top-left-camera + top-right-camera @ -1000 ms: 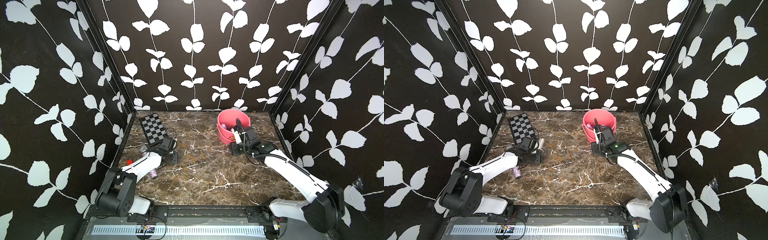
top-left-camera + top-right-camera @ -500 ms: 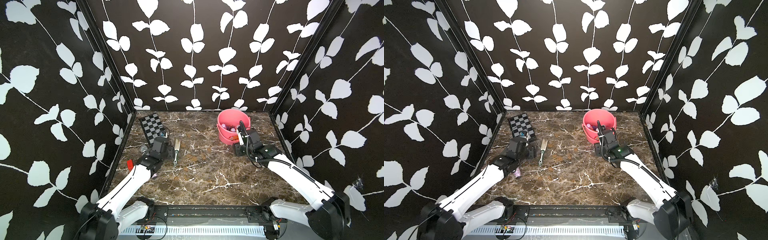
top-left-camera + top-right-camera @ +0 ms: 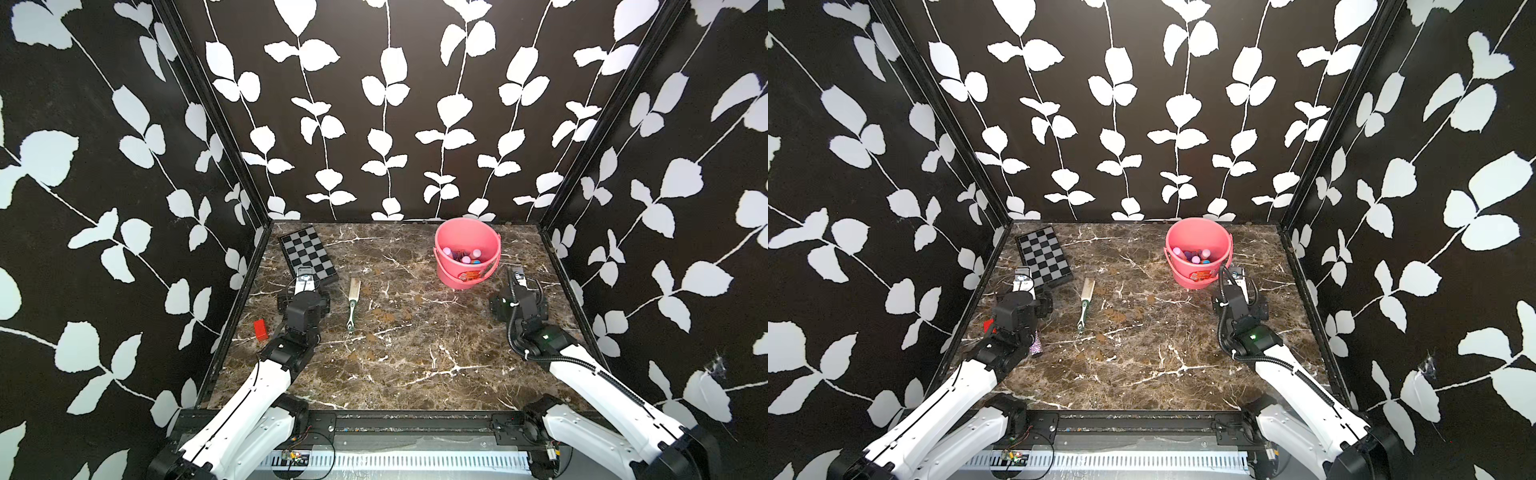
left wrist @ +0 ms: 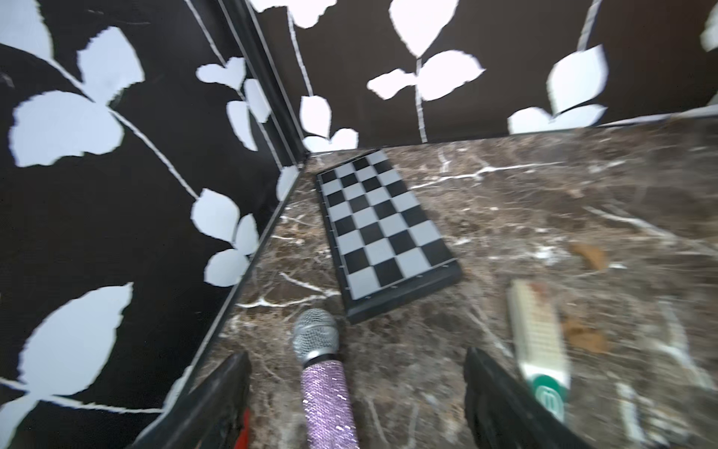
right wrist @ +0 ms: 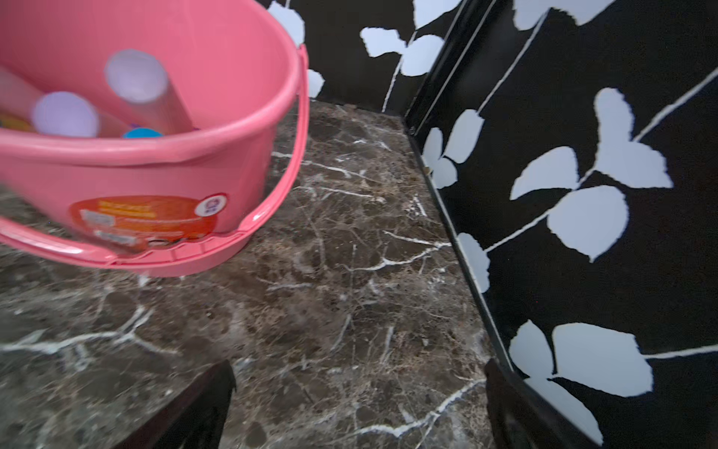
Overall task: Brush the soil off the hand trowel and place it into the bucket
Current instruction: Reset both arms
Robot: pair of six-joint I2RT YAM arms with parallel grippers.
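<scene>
The pink bucket (image 3: 467,266) (image 3: 1198,270) (image 5: 155,175) stands at the back right with several lilac-capped things inside. I cannot make out the hand trowel among them or anywhere else. Brown soil (image 3: 390,318) (image 4: 590,254) lies in clumps mid-table. My right gripper (image 3: 517,291) (image 5: 359,369) hovers open and empty just right of the bucket. My left gripper (image 3: 305,291) (image 4: 355,361) is open by the left wall, its jaws wide, well above a glittery purple microphone (image 4: 324,381) that lies on the table untouched.
A green-handled brush (image 3: 353,305) (image 4: 538,338) lies loose right of the left gripper. A folded chessboard (image 3: 307,257) (image 4: 380,229) sits in the back left corner. A small red block (image 3: 260,329) rests by the left wall. Black leaf-patterned walls enclose the marble table (image 3: 415,365).
The left gripper has let go of the brush, which now lies on the table, and drawn back toward the left wall. The right gripper has moved off the bucket rim to the right and opened wide.
</scene>
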